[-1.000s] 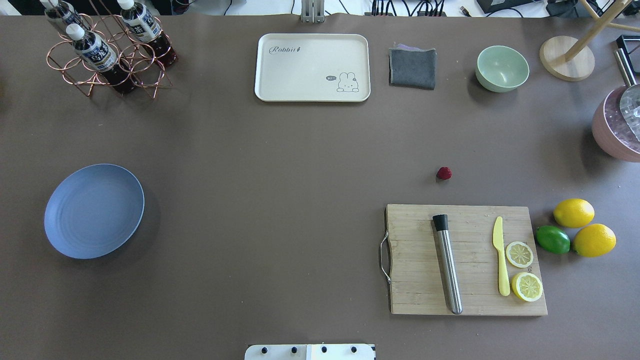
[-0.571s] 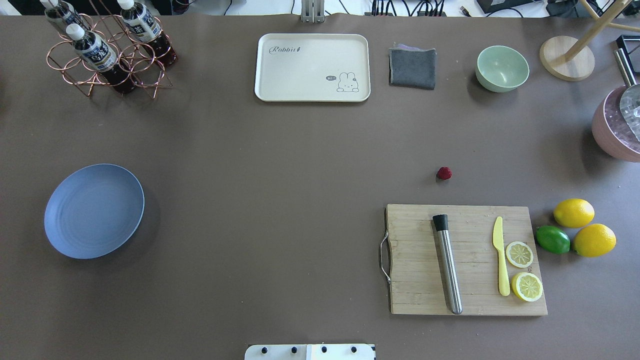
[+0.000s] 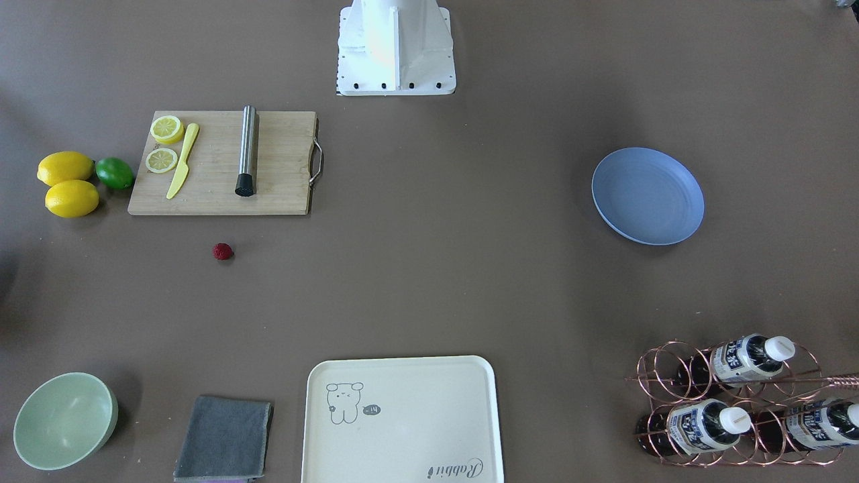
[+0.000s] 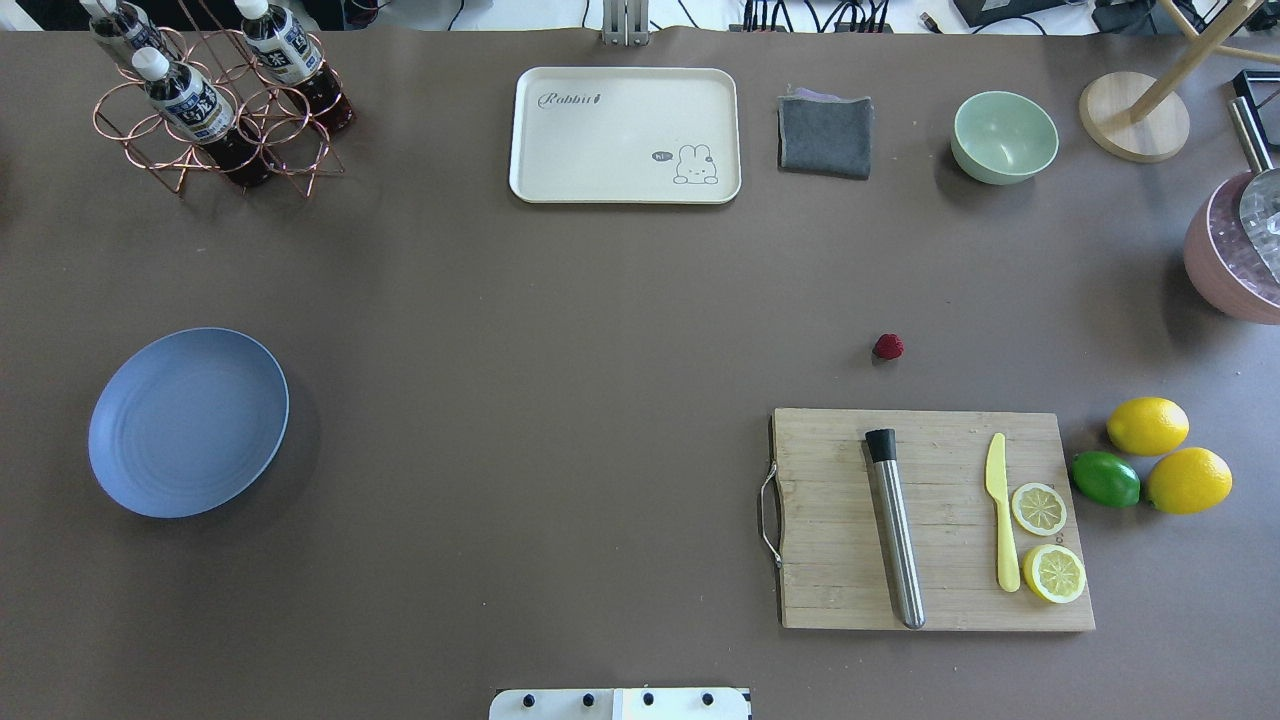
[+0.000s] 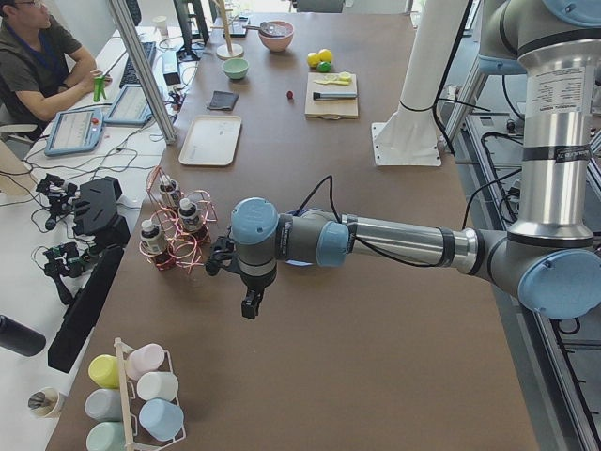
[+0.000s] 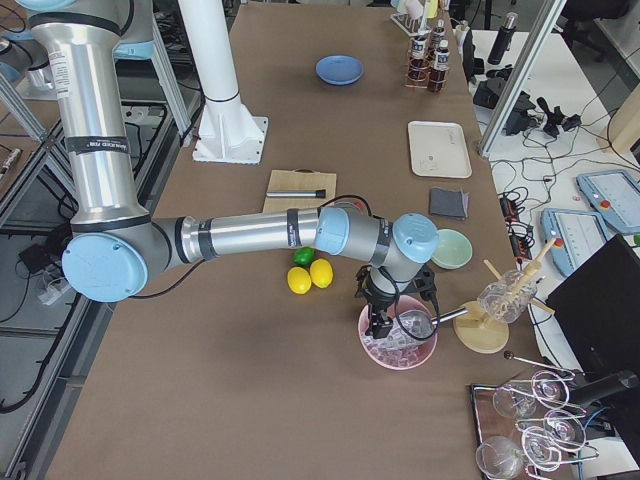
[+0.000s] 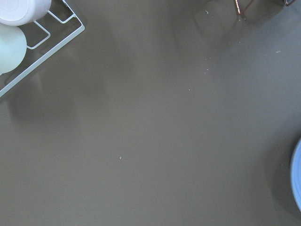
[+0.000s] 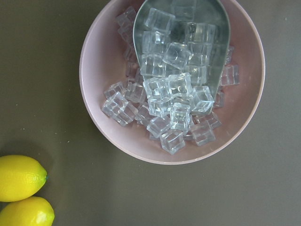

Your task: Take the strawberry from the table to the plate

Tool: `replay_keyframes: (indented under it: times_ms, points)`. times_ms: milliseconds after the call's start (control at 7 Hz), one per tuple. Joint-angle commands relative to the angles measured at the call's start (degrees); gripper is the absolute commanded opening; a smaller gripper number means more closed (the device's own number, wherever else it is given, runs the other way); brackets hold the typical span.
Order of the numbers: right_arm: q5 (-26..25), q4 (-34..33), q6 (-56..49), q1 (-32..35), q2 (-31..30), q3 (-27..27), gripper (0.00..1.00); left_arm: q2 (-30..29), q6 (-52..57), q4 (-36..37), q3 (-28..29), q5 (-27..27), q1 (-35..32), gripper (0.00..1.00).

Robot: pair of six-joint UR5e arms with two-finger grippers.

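Note:
The small dark-red strawberry (image 4: 887, 346) (image 3: 222, 251) lies on the brown table (image 4: 560, 330), just beyond the far edge of the wooden cutting board (image 4: 930, 520). The light-blue plate (image 4: 188, 422) (image 3: 647, 196) sits far to the left with nothing on it; its rim shows at the right edge of the left wrist view (image 7: 297, 174). My left gripper (image 5: 249, 305) hangs over bare table beyond the plate, near the bottle rack. My right gripper (image 6: 378, 325) hovers over a pink bowl of ice cubes (image 8: 171, 80). Both grippers show only in side views, so I cannot tell whether they are open or closed, but both are empty.
On the board lie a steel muddler (image 4: 895, 525), a yellow knife (image 4: 1000, 510) and lemon halves. Two lemons (image 4: 1147, 425) and a lime (image 4: 1105, 478) sit to its right. A cream tray (image 4: 625, 135), grey cloth (image 4: 825, 135), green bowl (image 4: 1004, 137) and copper bottle rack (image 4: 215, 100) line the far edge.

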Motion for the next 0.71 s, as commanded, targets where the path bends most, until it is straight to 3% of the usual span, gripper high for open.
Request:
replay_keyframes:
  times_ms: [0, 429, 571]
  points:
    - [-0.09, 0.09, -0.16, 0.07, -0.01, -0.03, 1.0, 1.0, -1.01, -3.05, -0.02, -0.02, 0.4, 0.98]
    - [-0.09, 0.09, -0.16, 0.07, -0.18, 0.93, 1.0, 1.01, -5.8, -3.32, -0.1, -0.02, 0.66, 0.98]
    - [-0.17, 0.0, -0.16, 0.07, -0.36, 1.37, 1.0, 1.1, -9.58, -6.8, -0.02, -0.02, 2.57, 0.97]
